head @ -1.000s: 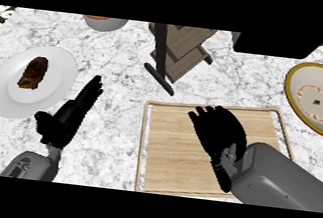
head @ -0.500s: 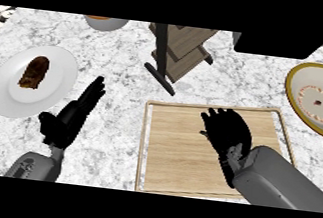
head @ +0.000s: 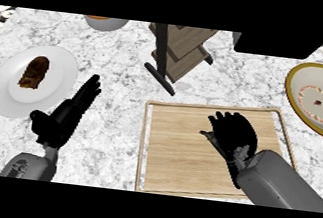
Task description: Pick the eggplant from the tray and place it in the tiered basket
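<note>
— Marble, white and grey-veined, makes up the tabletop (head: 118, 126) under us, with the pale wooden tray (head: 174, 153) lying flat in the middle. Where do we have the eggplant?

— We cannot see it. Our right hand (head: 230, 134) is over the tray's right half with its fingers bent downward, and whether they close on anything is hidden; if the eggplant is there, it sits under that hand.

— So how do we do this step well?

— We judge we should get the fingers properly round the eggplant before lifting, then rise straight up over the tray's rim and carry it to the dark-framed wooden tiered basket (head: 177, 47) just beyond the tray.

— And our left hand (head: 67, 113)?

— Fingers straight, holding nothing, resting beside the white round plate with a brown food piece (head: 17, 94).

— The count?

— One tray, one basket, two plates counting the yellow-rimmed plate (head: 321, 99) at right, one bowl with an orange inside (head: 106, 22) at the far edge.
</note>
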You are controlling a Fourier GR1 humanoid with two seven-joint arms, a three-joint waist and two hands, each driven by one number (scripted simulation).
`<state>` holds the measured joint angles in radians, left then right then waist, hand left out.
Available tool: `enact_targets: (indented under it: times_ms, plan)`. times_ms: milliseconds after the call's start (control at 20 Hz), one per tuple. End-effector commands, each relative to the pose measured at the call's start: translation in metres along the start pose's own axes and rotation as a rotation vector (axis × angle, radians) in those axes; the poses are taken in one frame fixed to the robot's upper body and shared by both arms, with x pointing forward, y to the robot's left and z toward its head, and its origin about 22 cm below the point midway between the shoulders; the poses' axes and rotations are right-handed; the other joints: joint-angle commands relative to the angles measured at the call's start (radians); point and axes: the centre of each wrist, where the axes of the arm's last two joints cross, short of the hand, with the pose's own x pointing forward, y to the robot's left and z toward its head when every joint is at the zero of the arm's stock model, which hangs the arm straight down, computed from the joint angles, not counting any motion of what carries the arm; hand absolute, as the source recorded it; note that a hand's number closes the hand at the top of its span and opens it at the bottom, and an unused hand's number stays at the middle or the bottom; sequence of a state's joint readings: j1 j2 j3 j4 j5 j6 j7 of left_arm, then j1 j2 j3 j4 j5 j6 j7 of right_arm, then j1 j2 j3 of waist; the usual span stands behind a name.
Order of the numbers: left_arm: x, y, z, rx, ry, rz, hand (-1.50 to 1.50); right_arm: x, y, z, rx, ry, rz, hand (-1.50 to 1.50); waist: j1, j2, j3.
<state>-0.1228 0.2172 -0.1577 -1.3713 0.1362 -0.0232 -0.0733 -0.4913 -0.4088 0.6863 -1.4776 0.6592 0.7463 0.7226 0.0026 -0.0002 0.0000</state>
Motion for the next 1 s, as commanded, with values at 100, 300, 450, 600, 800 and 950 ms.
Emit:
enact_targets:
  times_ms: [100,300,450,600,800,950]
  plan:
    - [-0.009,0.001,0.001,-0.007,-0.005,-0.003,0.00,0.003,0.017,-0.015,-0.004,-0.002,-0.021,-1.50,0.000,0.000,0.000]
    - [0.001,0.002,0.000,-0.007,-0.014,0.001,0.00,0.012,0.022,-0.008,-0.014,-0.108,-0.134,1.50,-0.001,-0.001,0.000]
    - [-0.004,-0.017,0.005,-0.010,-0.006,0.010,0.00,0.006,0.026,-0.024,-0.117,-0.175,-0.100,1.50,0.008,0.001,0.001]
    - [-0.024,-0.005,0.007,-0.004,0.008,-0.009,0.00,0.013,0.019,-0.022,-0.114,-0.175,-0.105,1.50,0.000,0.001,0.000]
    - [-0.002,-0.019,-0.004,0.007,-0.011,0.006,0.00,0.011,0.036,-0.026,-0.127,-0.197,-0.107,1.50,0.000,0.000,0.000]
    - [0.002,-0.007,-0.010,0.002,-0.008,-0.011,0.00,0.017,0.025,-0.025,-0.180,-0.186,-0.097,1.50,-0.001,0.000,0.000]
